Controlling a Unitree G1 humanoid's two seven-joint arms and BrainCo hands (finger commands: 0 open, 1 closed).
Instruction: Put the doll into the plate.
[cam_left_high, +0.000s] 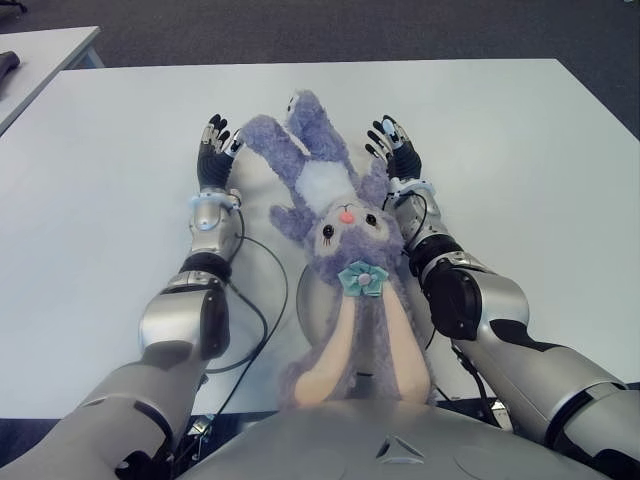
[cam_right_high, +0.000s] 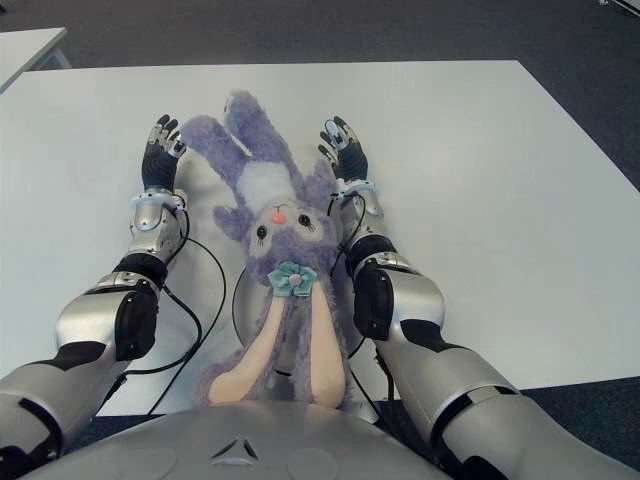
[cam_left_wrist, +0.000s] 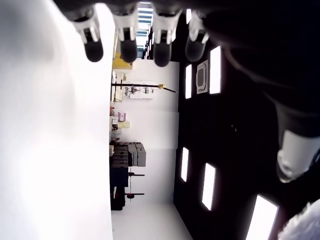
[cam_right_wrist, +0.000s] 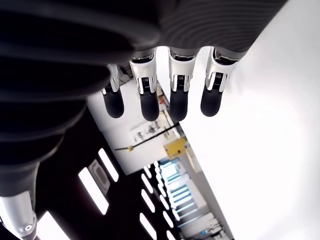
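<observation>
Nearest the camera, at six o'clock, hung the long peach-lined ears of the doll (cam_left_high: 340, 215), a purple plush rabbit with a teal flower between its ears, reaching down toward the robot's chest. Its head covered most of the plate (cam_left_high: 312, 300), of which only a pale rim showed at about seven o'clock of the head; the body and legs stretched away toward twelve o'clock onto the white table (cam_left_high: 520, 150). By my judgement the job looked close to done: the doll's head sat over the plate, though the torso and legs lay beyond the rim, so some tucking in may have remained, and I could not tell how much of the dish was truly filled. Both hands were on edge, palms inward, and empty. The left hand (cam_left_high: 213, 150) showed at nine o'clock of the doll's body, its fingers (cam_left_wrist: 125, 47) straight and spread, holding nothing; a tuft of pale fur showed at the corner of its wrist view, just beside the thumb. The right hand (cam_left_high: 393, 145) showed at three o'clock of the doll, its fingers (cam_right_wrist: 177, 102) likewise extended and well apart, gripping nothing. Whether either hand touched the plush I could not tell. Black cables (cam_left_high: 255, 300) trailed from the left forearm across the table.
</observation>
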